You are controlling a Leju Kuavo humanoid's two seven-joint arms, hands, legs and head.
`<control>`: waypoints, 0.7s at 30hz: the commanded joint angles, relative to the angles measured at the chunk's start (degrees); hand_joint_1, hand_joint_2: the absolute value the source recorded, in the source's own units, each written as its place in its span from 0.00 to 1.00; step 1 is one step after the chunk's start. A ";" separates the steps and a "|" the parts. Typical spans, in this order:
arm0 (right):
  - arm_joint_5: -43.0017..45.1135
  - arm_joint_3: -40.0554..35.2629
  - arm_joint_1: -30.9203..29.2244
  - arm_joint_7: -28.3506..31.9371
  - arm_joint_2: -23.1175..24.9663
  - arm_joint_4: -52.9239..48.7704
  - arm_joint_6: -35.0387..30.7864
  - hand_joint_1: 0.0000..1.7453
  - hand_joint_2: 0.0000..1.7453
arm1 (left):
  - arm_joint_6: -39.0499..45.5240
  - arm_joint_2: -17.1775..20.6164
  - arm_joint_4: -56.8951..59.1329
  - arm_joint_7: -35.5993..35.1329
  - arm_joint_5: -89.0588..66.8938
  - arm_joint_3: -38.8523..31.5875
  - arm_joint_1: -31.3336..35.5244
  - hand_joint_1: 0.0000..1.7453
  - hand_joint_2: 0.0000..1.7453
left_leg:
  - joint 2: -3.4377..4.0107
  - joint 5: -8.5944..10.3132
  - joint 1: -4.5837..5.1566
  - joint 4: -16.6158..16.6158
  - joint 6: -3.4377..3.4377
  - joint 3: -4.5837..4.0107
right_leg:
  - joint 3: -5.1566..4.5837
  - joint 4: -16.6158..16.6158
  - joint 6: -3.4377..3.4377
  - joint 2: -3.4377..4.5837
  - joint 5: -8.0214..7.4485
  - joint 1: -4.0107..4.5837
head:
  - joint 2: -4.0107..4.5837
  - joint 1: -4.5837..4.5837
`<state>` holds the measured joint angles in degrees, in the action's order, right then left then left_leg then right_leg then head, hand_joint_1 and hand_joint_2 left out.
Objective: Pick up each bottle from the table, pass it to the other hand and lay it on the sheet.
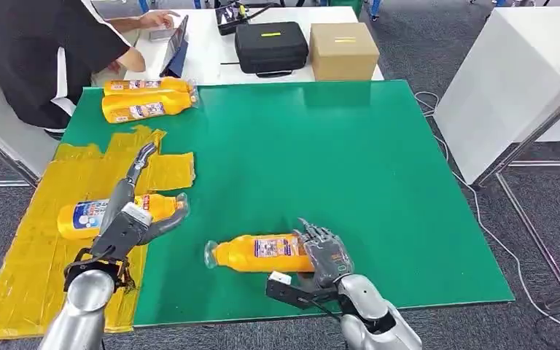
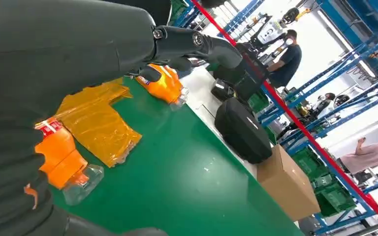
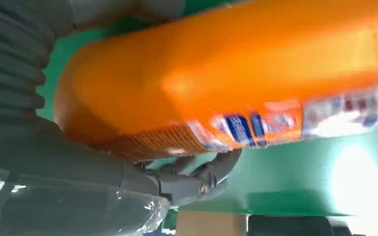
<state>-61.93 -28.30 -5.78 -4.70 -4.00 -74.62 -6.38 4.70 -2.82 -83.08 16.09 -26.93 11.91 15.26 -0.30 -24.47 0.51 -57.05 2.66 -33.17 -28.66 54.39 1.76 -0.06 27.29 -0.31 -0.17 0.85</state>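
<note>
An orange bottle point(image 1: 259, 253) lies on its side on the green table point(image 1: 321, 153), near the front edge, cap pointing left. My right hand point(image 1: 324, 251) grips its base end; in the right wrist view the bottle point(image 3: 236, 73) sits between the thumb point(image 3: 202, 182) and the fingers. Another orange bottle point(image 1: 91, 215) lies on the yellow sheet point(image 1: 36, 248) at the left. My left hand point(image 1: 135, 219) hovers well above it, fingers spread and holding nothing. The left wrist view shows that bottle point(image 2: 59, 157) beside the hand point(image 2: 78, 49). Two more bottles point(image 1: 146, 98) lie at the far left corner.
Behind the green table, a white table carries a black case point(image 1: 270, 45) and a cardboard box point(image 1: 343, 49). A person in black point(image 1: 36, 51) sits at its left with a tablet. Another white table point(image 1: 510, 80) stands to the right, with cables on the floor.
</note>
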 commanded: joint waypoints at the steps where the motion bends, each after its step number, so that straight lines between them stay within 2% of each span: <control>1: -2.41 -0.58 0.53 -1.77 2.33 2.33 1.33 1.00 1.00 | 0.09 -0.12 2.35 0.06 0.32 0.52 1.58 0.00 1.00 | -0.03 -0.03 -0.07 0.04 -0.17 0.14 | 0.17 -0.09 -0.05 -0.05 0.03 0.06 | 0.00 0.00; 8: -3.51 0.99 1.32 -1.14 2.68 1.68 2.95 1.00 1.00 | 0.03 -0.14 1.89 -0.07 0.54 0.44 1.25 0.00 1.00 | -0.09 -0.04 -0.06 0.05 -0.18 0.18 | 0.23 -0.10 -0.05 -0.11 0.06 0.04 | 0.00 0.00; 12: -1.05 3.54 2.27 1.40 3.42 -0.59 -1.35 1.00 1.00 | 0.10 -0.21 1.32 -0.22 0.59 0.34 0.44 0.00 1.00 | -0.07 -0.02 -0.05 0.04 -0.11 0.12 | 0.15 -0.07 -0.03 -0.09 0.03 0.03 | 0.00 0.00; 15: -1.05 3.54 2.27 1.40 3.42 -0.59 -1.35 1.00 1.00 | 0.10 -0.21 1.32 -0.22 0.59 0.34 0.44 0.00 1.00 | -0.06 -0.02 -0.03 0.03 -0.12 0.09 | 0.12 -0.05 -0.03 -0.07 0.03 0.01 | 0.00 0.00; 21: 9.57 8.64 4.52 8.79 5.36 -5.89 -15.75 1.00 1.00 | 0.32 0.02 -0.15 -0.11 0.86 -0.42 -1.34 0.00 1.00 | -0.04 -0.05 0.00 0.01 -0.13 0.05 | 0.08 0.00 -0.03 -0.01 0.05 -0.01 | -0.02 0.02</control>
<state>-61.12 -25.71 -2.92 -1.41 -0.83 -76.30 -11.68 4.83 -2.97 -83.12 16.22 -26.60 11.89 14.61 -0.38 -24.47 0.52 -57.05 2.66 -33.20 -28.64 54.40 1.76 -0.07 27.30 -0.31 -0.20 0.87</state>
